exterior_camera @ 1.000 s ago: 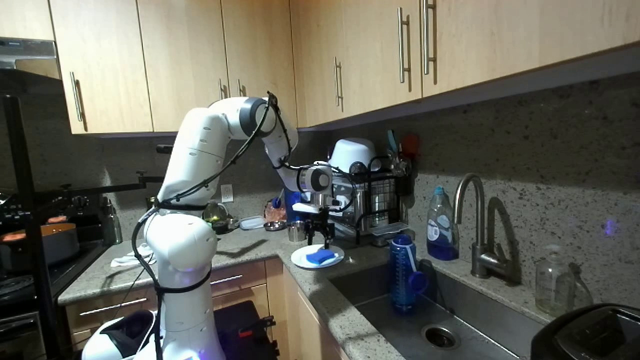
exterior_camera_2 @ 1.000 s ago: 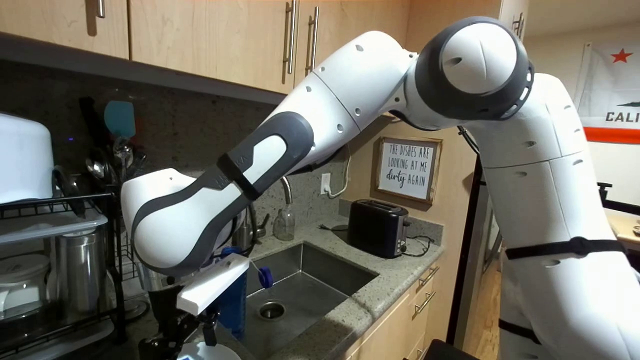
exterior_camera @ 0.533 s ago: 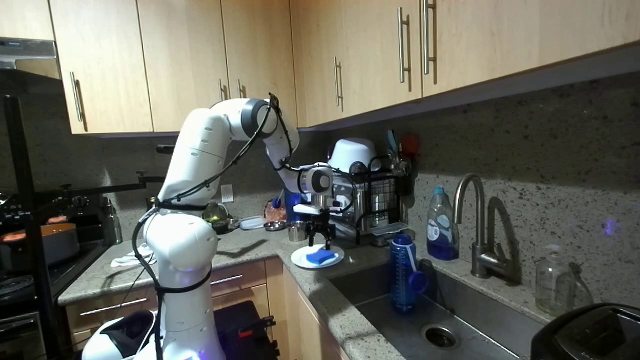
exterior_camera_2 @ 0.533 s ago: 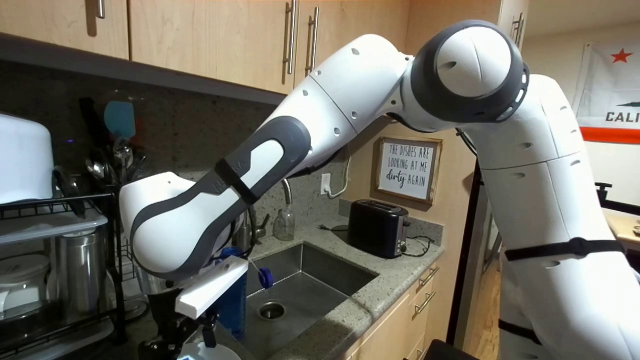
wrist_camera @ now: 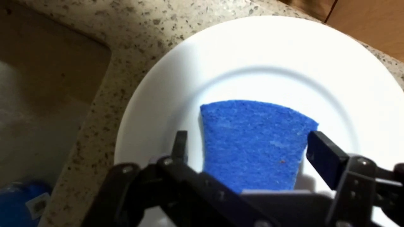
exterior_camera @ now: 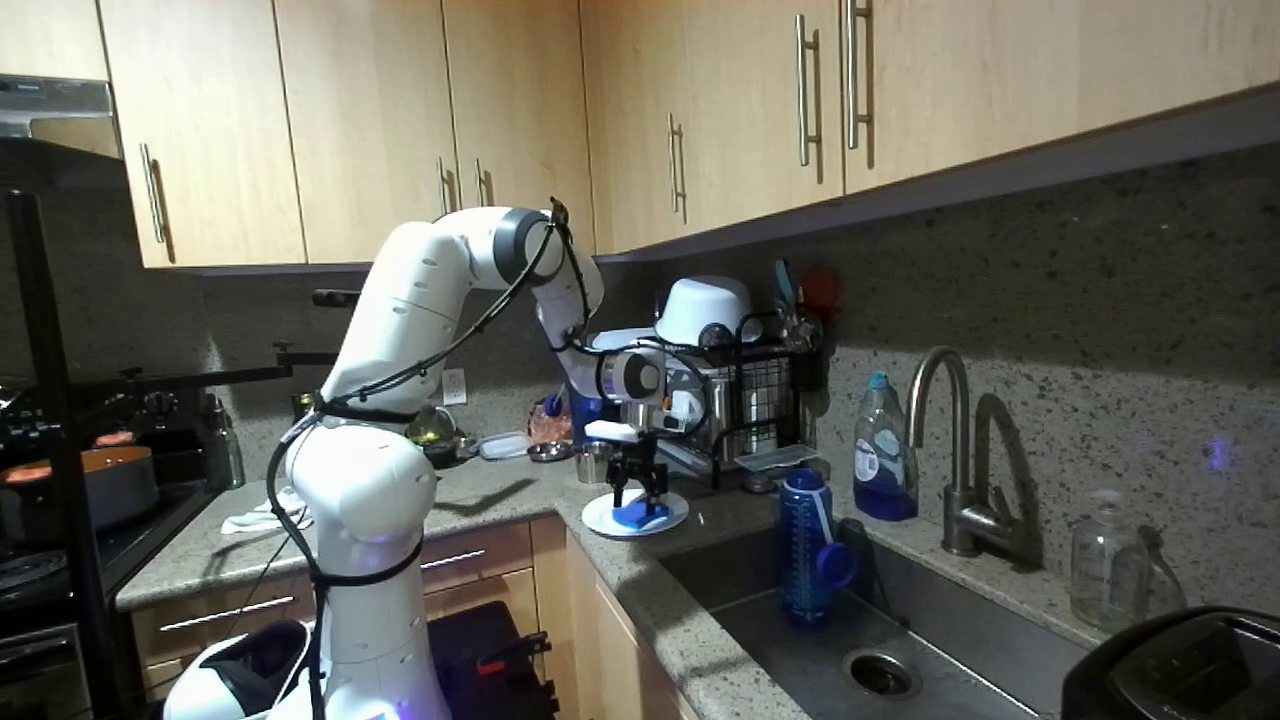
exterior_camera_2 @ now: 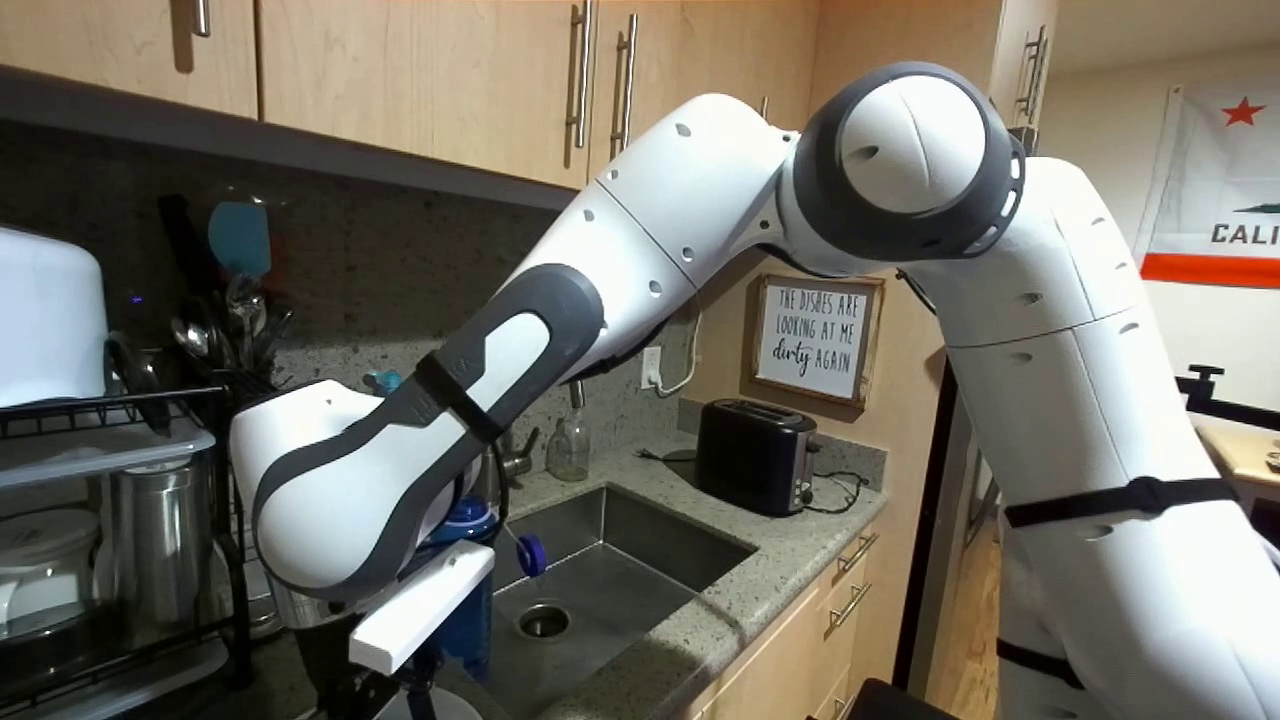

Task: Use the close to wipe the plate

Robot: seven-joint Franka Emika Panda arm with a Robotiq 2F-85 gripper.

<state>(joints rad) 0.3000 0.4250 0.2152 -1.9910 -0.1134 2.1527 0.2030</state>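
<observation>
A white plate lies on the counter by the sink corner; it fills much of the wrist view, and its edge shows at the bottom of an exterior view. A blue sponge with a curved edge lies flat on the plate, and it also shows in the wrist view. My gripper is open, low over the plate, with one finger on each side of the sponge. The right finger is at or very near the sponge's side; a gap shows at the left finger. The sponge's near end is hidden behind the gripper.
The sink lies beside the plate, with a blue bottle standing in it. A black dish rack and a metal cup stand behind the plate. A white cloth lies on the counter by the stove.
My gripper has moved down from above the sponge to around it, and the arm has lowered with it. The sponge and plate have not visibly moved.
</observation>
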